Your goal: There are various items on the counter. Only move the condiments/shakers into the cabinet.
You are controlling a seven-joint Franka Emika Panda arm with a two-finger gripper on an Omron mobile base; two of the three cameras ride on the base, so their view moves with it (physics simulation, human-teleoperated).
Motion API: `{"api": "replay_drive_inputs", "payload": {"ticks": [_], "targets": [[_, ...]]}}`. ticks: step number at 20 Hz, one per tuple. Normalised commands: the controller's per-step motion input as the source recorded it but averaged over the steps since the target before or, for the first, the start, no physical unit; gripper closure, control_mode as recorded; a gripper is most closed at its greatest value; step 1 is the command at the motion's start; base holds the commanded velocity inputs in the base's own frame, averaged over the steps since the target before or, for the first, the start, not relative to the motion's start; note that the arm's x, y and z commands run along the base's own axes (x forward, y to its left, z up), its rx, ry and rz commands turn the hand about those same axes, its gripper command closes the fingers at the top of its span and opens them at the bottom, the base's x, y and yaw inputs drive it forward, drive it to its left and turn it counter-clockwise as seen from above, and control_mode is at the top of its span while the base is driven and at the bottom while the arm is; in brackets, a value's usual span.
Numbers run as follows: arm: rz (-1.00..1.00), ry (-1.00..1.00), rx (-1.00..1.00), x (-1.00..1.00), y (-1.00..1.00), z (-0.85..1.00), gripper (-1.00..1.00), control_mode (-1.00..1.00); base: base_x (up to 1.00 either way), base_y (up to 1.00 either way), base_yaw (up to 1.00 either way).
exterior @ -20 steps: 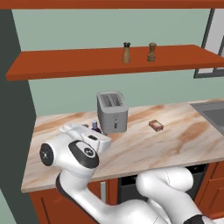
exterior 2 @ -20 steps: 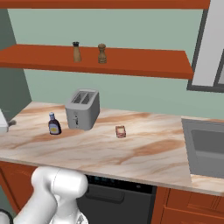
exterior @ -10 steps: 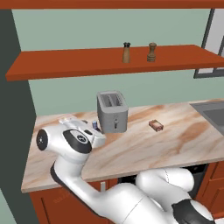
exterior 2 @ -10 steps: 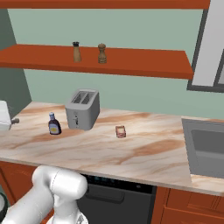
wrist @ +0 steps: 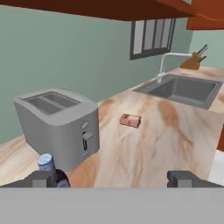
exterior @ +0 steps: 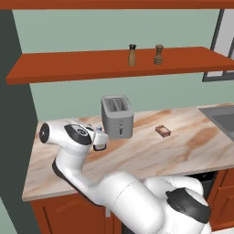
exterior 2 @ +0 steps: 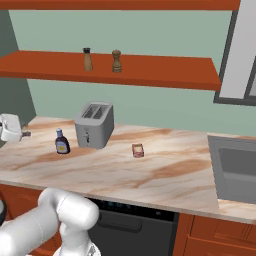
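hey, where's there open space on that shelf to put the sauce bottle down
The shelf is bare right of the brown mill to its end, and left of the light-wood shaker. The slot between the two shakers is tight. The sauce bottle stands on the counter beside the toaster.

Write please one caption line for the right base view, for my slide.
Two shakers already on the shelf; sauce bottle, toaster and block on the counter.

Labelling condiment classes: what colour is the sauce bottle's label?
Yellow, on the dark sauce bottle with a bluish cap; clearest in the right base view.
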Motion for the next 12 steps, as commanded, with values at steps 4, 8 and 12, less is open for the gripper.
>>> {"api": "replay_drive_inputs", "payload": {"ticks": [4, 8, 12], "targets": [[0.0, 0.11, -0.03, 0.32, 0.0, -0.31, -1.0, -1.0, 0.0, 0.0, 0.0], [0.0, 0.07, -0.03, 0.11, 0.0, -0.37, -1.0, -1.0, 0.0, 0.0, 0.0], [0.0, 0.02, -0.01, 0.0, 0.01, -0.51, -1.0, -1.0, 0.0, 0.0, 0.0]]}}
